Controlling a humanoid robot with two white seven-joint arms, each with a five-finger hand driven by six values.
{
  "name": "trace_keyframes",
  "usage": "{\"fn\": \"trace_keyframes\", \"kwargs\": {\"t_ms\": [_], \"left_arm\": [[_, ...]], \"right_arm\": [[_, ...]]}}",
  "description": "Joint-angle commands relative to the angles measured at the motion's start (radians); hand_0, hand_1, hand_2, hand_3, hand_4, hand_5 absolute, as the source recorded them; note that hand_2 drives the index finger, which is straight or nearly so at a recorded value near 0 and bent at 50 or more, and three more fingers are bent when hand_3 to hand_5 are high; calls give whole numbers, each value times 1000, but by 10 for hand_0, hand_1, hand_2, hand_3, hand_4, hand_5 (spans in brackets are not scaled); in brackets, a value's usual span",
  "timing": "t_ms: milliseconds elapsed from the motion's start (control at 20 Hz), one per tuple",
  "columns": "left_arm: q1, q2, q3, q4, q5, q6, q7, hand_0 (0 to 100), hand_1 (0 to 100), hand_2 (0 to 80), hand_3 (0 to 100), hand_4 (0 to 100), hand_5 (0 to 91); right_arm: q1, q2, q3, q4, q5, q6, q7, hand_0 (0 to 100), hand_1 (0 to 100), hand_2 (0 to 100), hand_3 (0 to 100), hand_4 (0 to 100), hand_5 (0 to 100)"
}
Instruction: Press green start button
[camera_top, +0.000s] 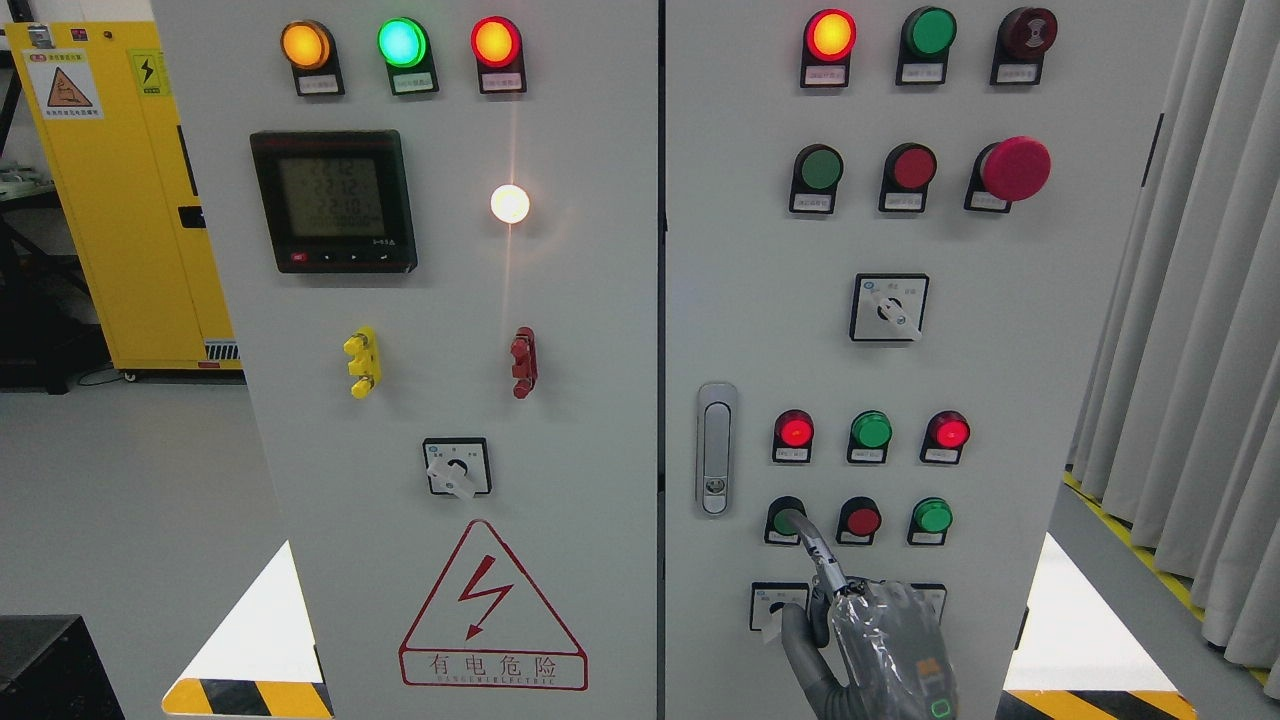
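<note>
The round green start button (784, 520) sits low on the grey cabinet door (1000, 400), left end of the bottom row. I read my right hand (885, 640) directly below-right, index finger (815, 548) extended up-left, tip touching it; remaining fingers curled, holding nothing.

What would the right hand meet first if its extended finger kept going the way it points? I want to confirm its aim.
The right hand points one finger up-left at the green button in the lowest button row; the fingertip already looks on it, though contact depth is unclear.
</note>
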Motion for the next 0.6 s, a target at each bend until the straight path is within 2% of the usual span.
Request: {"fn": "trace_keyframes", "kwargs": {"t_ms": [0,250,350,400,450,500,550], "left_arm": [[-1,-1,0,0,0,1,-1,120,556,0,0,0,0],[0,1,0,0,0,1,-1,120,556,0,0,0,0],[-1,1,0,0,0,1,-1,120,556,0,0,0,0],[0,1,0,0,0,1,-1,120,556,0,0,0,0],[0,-1,-1,0,0,1,-1,120,556,0,0,0,0],[0,-1,0,0,0,1,-1,120,556,0,0,0,0],[0,1,0,0,0,1,-1,120,556,0,0,0,0]], "right_arm": [[53,-1,52,-89,-161,-9,0,864,906,0,936,990,1000],[126,-7,74,-124,-329,-26,0,882,888,34,927,994,1000],[142,-7,75,-126,-411,-57,0,947,892,45,856,936,966],[151,-7,80,-126,-454,-71,1,939,886,47,801,887,906],[158,-7,81,-127,-500,-80,3,892,859,47,634,751,798],[168,-7,83,-129,-540,-91,4,880,843,46,573,678,753],[178,-7,83,-133,-572,-95,10,879,827,36,412,490,538]]}}
